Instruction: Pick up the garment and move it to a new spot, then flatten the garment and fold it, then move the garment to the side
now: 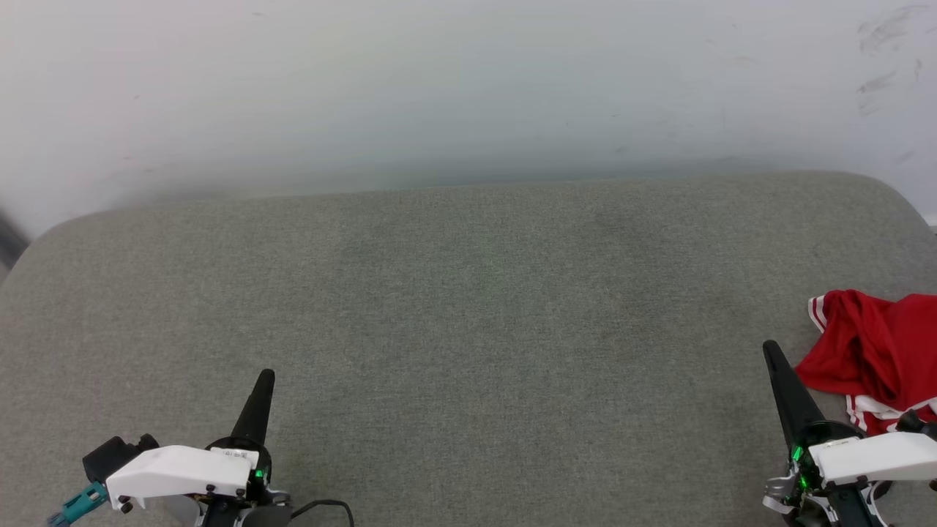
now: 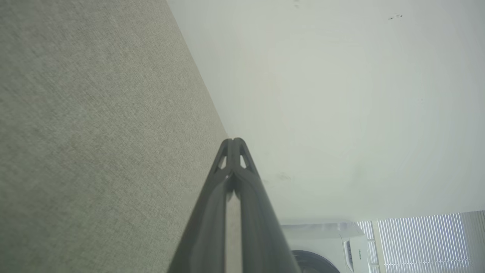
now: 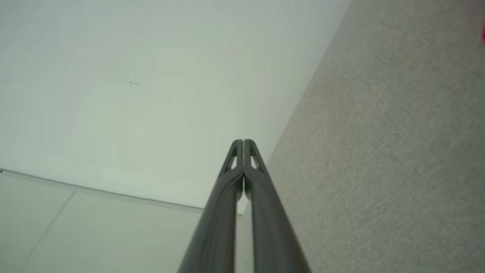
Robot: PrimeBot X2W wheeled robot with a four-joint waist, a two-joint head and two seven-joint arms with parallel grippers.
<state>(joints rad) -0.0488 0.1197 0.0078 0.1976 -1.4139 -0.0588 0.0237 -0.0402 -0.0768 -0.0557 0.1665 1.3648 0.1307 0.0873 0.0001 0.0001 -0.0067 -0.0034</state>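
My left gripper (image 1: 266, 375) hangs over the grey padded surface (image 1: 468, 293), its fingers pressed together with nothing between them. My right gripper (image 1: 770, 346) is likewise pressed together and empty. The garment (image 1: 871, 351) lies crumpled just to the right of my right gripper, well apart from my left.

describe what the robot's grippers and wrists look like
The left gripper and right gripper each have two long dark fingers tapering to a point, with small triangular cut-outs near the tips. Behind each sits a white moulded shell with a green light. The left one also has a teal connector and a black cable.
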